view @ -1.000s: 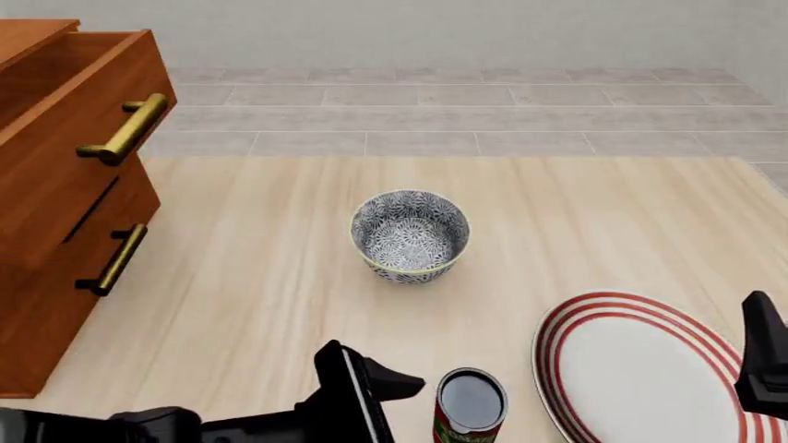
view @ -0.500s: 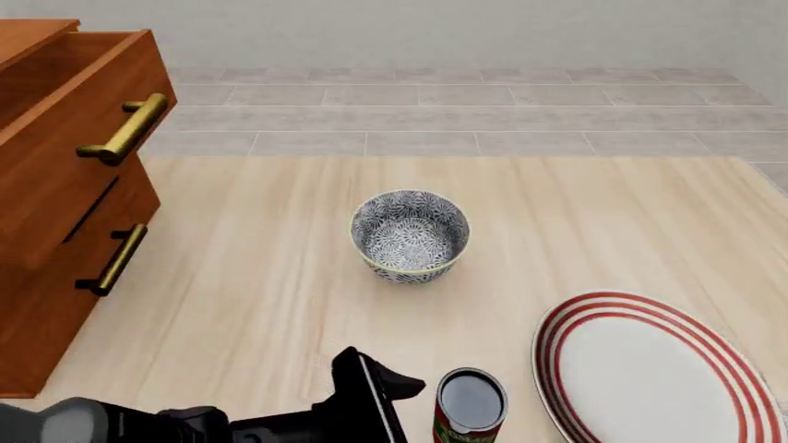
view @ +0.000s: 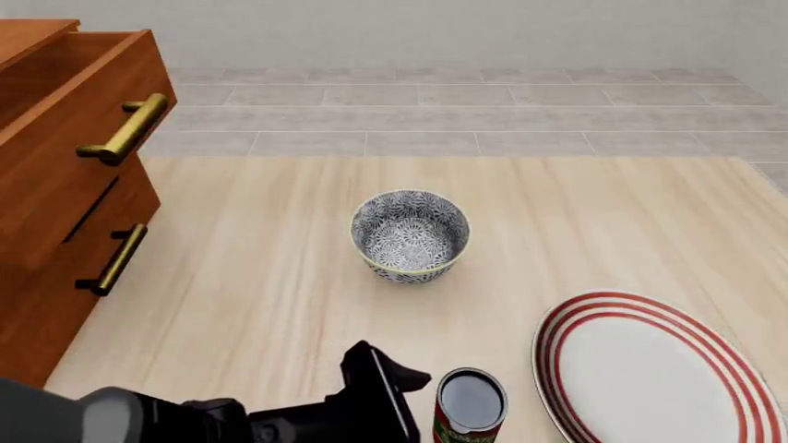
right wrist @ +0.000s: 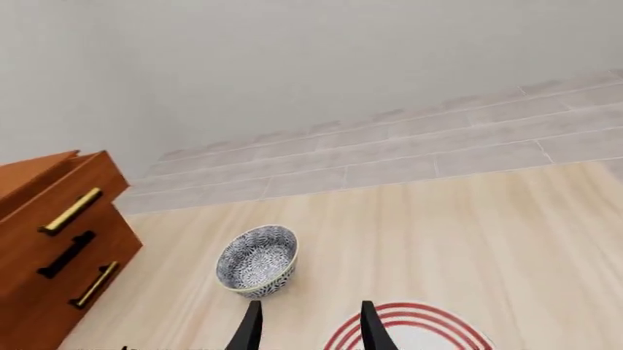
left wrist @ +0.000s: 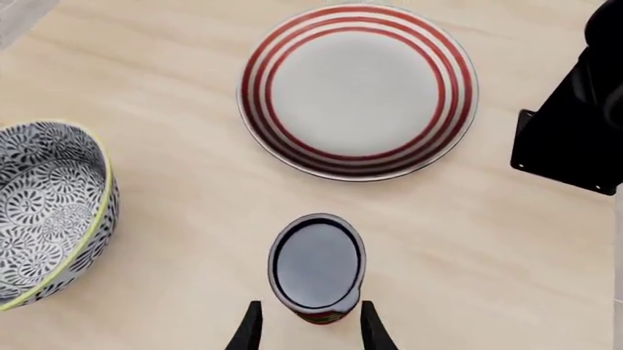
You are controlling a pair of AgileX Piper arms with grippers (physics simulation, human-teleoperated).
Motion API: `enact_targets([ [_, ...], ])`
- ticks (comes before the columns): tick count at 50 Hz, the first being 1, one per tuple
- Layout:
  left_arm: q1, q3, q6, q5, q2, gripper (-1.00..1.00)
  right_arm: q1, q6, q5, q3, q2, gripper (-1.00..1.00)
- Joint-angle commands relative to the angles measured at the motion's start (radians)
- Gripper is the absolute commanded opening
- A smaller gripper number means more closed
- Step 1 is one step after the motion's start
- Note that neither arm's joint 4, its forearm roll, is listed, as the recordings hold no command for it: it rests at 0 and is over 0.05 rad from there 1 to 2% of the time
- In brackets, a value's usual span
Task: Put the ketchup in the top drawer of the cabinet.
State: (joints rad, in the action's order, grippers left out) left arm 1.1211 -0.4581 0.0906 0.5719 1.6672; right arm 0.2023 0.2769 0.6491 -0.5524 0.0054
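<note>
The ketchup [view: 470,406] stands upright at the table's near edge, red body with a dark round top. In the left wrist view the ketchup [left wrist: 316,266] sits between the tips of my left gripper [left wrist: 309,315], which is open, with a finger on either side of its base. The left arm [view: 357,411] comes in low from the left. The cabinet [view: 50,305] stands at the far left, its top drawer [view: 74,138] pulled out. My right gripper [right wrist: 308,324] hangs open and empty, high above the table; it is out of the front view.
A blue-white patterned bowl [view: 411,233] sits mid-table. A red-striped white plate [view: 659,374] lies just right of the ketchup. The lower drawer's brass handle [view: 117,260] juts out under the top drawer. Part of the right arm [left wrist: 574,124] shows to the right of the plate in the left wrist view.
My left arm has slid right, closing in on the ketchup. The right gripper, at the front view's right edge a second ago, has left that view.
</note>
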Motion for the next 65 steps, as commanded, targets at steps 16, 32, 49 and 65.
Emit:
enact_targets([
  [16, 0.013, -0.042, -0.044, 0.004, 0.04, 1.0, 0.018, 0.019, -0.001, 0.007, -0.005, 1.0],
  [32, 0.01, -0.076, -0.071, -0.001, 0.067, 1.0, 0.018, 0.019, -0.001, 0.007, -0.005, 1.0],
  [49, 0.019, -0.097, -0.058, -0.026, 0.062, 1.0, 0.018, 0.019, -0.001, 0.007, -0.005, 1.0],
  [65, 0.019, -0.091, -0.061, -0.074, -0.029, -1.0, 0.018, 0.019, -0.001, 0.007, -0.005, 1.0],
])
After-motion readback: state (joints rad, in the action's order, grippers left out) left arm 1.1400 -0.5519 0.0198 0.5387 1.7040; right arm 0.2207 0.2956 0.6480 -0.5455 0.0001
